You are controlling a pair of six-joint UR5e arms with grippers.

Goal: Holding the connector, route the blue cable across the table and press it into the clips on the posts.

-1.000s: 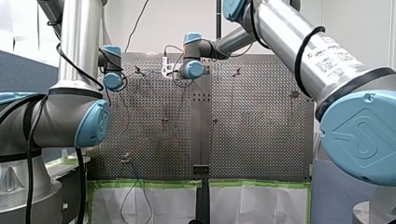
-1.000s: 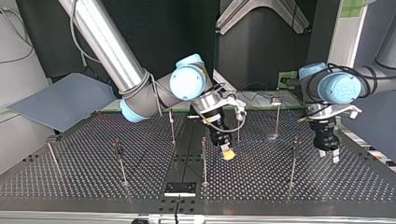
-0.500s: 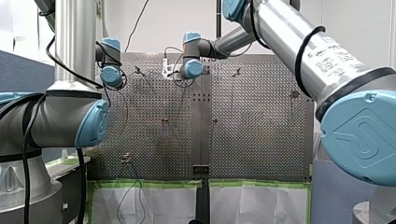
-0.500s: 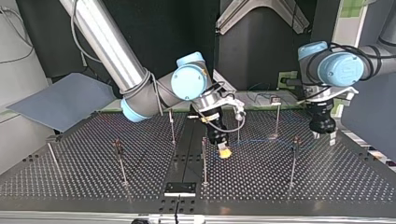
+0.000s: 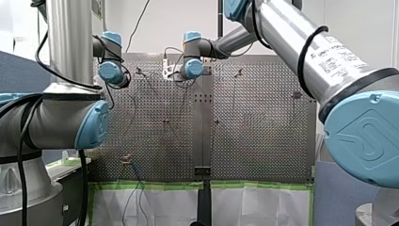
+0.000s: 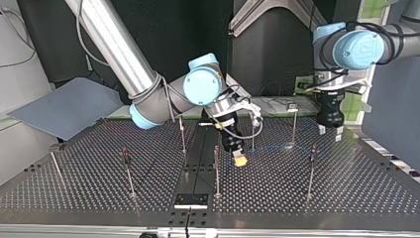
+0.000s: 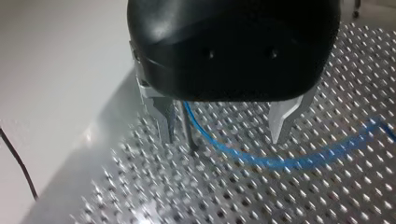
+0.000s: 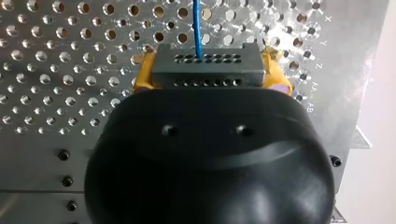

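Mid-route, our right pincer [image 8: 208, 77] gripped the connector [image 8: 187, 70] between its yellow pads [image 8: 142, 77], the blue cable [image 8: 198, 23] running ahead over the worktop [image 8: 56, 56]. Farther along, our left pincer [image 7: 222, 135] hung open over the cable, a post [image 7: 189, 135] between its fingers [image 7: 163, 116]. Seating the cable in a clip looked next.

robotics lab: perforated metal table [image 6: 346, 193], thin posts [image 6: 216, 168], green-taped sheeting [image 5: 254, 202] at its edge

Evenly lit, with glare on the perforated table [image 7: 154, 196], blurred in the left wrist view.
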